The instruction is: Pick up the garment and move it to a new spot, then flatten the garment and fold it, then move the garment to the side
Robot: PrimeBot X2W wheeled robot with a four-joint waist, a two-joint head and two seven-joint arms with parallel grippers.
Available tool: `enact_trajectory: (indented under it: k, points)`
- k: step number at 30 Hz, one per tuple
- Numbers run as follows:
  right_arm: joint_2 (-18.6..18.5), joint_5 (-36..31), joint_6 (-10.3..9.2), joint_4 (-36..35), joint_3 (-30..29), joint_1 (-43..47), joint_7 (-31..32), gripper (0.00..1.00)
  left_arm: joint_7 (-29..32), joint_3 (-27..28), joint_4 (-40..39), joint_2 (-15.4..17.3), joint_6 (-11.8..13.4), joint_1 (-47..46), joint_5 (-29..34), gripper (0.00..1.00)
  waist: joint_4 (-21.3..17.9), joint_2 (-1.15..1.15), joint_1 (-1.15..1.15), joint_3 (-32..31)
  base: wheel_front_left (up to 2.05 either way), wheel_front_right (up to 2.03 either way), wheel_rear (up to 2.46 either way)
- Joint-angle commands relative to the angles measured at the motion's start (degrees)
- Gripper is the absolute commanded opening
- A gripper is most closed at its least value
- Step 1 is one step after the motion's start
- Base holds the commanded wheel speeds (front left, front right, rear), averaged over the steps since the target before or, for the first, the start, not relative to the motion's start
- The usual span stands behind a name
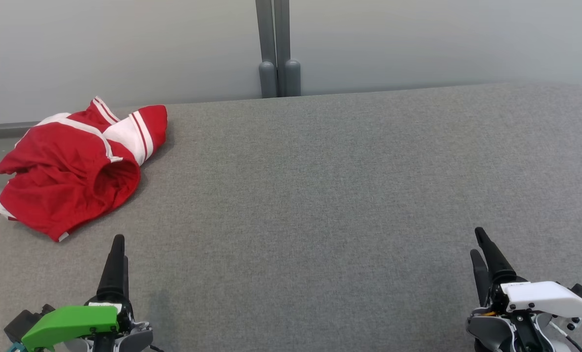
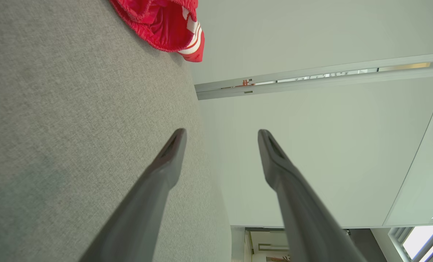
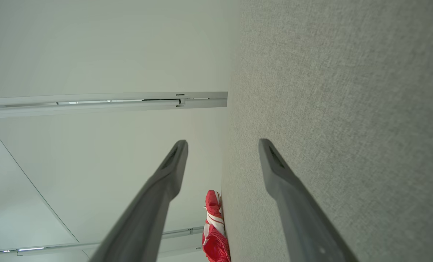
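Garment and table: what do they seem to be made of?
The garment looks like thin, soft red cloth with white stripes, possibly synthetic sportswear. It lies in loose crumpled folds, and the left wrist view shows a slight sheen and a gathered hem. The table seems covered in matte grey fabric, woven or felt-like, with a fine flecked weave visible up close.

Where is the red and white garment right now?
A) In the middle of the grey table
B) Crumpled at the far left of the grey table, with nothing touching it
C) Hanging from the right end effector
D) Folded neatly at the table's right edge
B: the garment lies in a crumpled heap at the table's far left, while the left end effector and the right end effector are both open and apart from it.
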Motion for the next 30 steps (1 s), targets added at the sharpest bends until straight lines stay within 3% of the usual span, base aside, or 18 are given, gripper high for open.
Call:
enact_trajectory:
  k: [1,12,30]
  points:
    - [-0.34,-1.53,0.01,-1.36,0.24,-1.07,-0.75,1.00,-0.73,-0.42,-1.55,0.28,0.44,-0.52,2.01,1.00,0.01,0.00,0.00,0.00,0.00,0.00,0.00]
    - [-0.44,-11.45,0.01,-5.31,0.86,-1.01,-3.29,1.00,-3.27,-2.57,-4.63,0.38,1.95,-0.33,14.00,1.00,0.05,0.00,0.00,0.07,0.00,0.00,0.00]
    - [-0.56,-36.80,0.02,-10.39,5.38,-0.06,-6.93,1.00,-6.95,-4.92,-7.34,0.52,3.12,0.54,35.45,1.00,0.17,0.00,0.00,0.22,0.00,0.00,0.00]
